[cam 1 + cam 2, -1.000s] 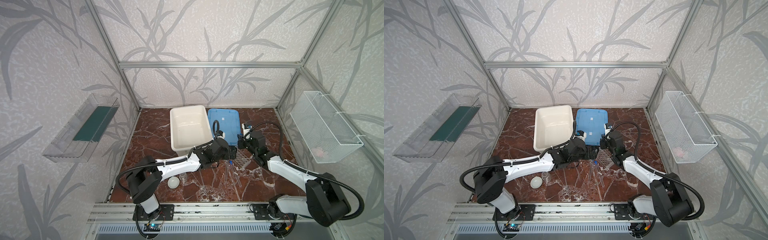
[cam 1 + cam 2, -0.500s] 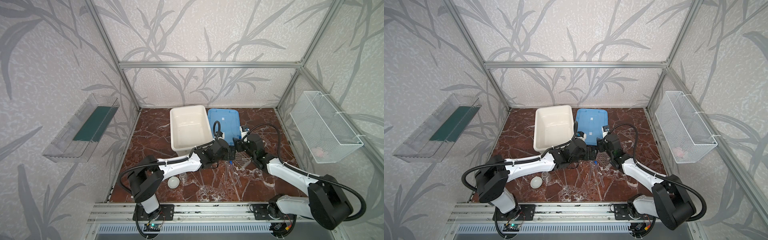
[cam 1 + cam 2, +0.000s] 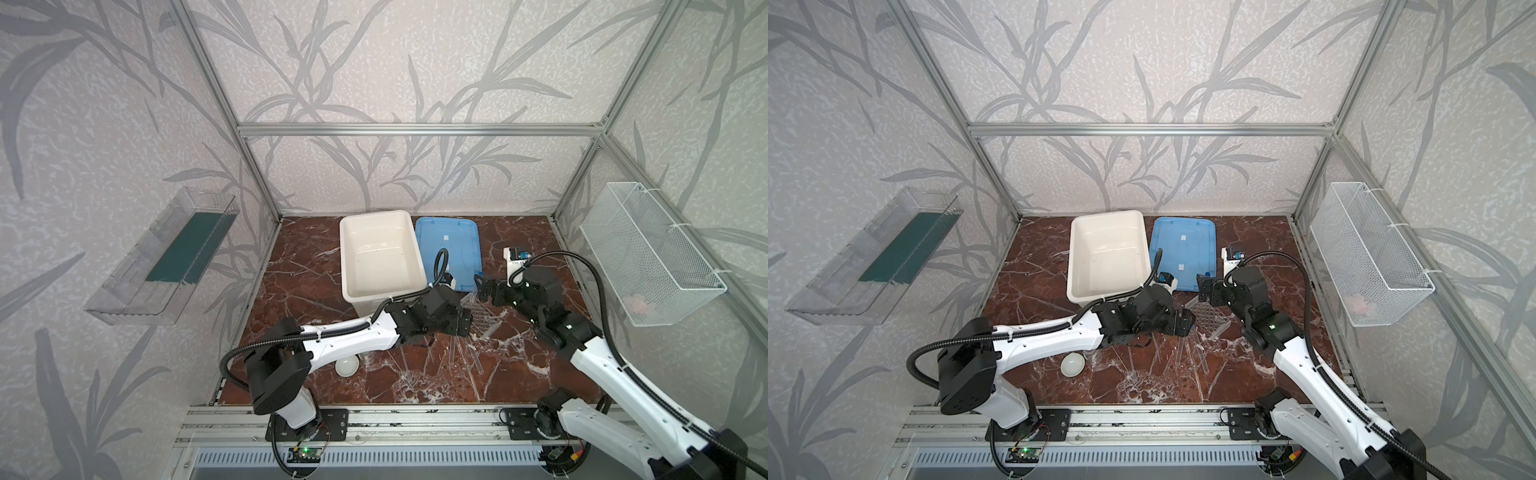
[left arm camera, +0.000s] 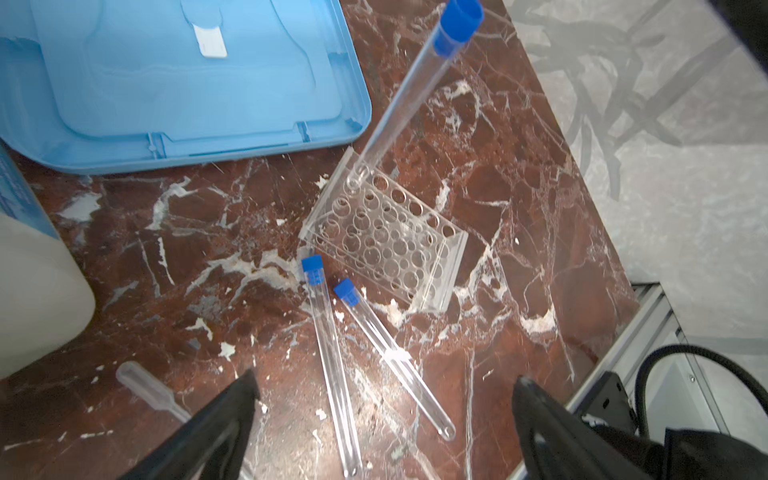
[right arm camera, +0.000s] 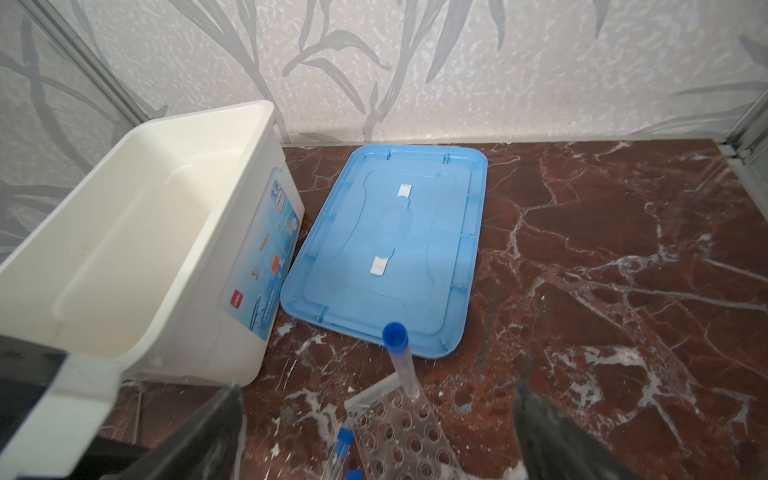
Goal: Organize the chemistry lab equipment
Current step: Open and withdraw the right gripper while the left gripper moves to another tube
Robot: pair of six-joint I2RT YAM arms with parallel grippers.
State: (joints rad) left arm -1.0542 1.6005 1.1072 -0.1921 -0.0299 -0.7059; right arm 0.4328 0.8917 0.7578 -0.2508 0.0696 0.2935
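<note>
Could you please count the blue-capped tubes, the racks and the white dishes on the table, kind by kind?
Tubes: 3
Rack: 1
Dish: 1
Total: 5

white tub [image 3: 380,257] open | blue lid [image 3: 461,249] flat beside it | wire basket [image 3: 648,249] on wall

I see my left pincer [image 3: 1185,324] and right pincer [image 3: 1203,289] both close to the clear perforated rack [image 3: 1209,319] on the marble surface [image 3: 1034,299].
</note>
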